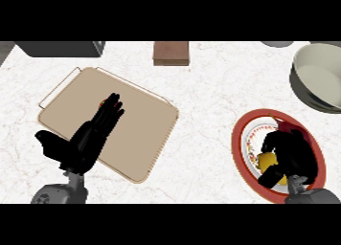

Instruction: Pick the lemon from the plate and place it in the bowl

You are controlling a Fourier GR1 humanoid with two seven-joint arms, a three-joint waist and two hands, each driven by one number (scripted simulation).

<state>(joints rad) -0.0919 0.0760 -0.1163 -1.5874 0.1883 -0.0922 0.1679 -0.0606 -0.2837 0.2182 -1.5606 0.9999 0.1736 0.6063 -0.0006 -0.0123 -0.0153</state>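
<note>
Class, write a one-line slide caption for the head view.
Right hand curls round the lemon on the plate.

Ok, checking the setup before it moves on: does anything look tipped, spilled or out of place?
Nothing stands out. The bowl sits upright, the cutting board lies flat under the open left hand, and the right hand curls over the lemon on the plate.

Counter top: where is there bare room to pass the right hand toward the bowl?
Bare counter lies between the cutting board and the plate, running up toward the bowl. The plate is crowded: the right hand curls over the lemon. The left hand covers the board.
</note>
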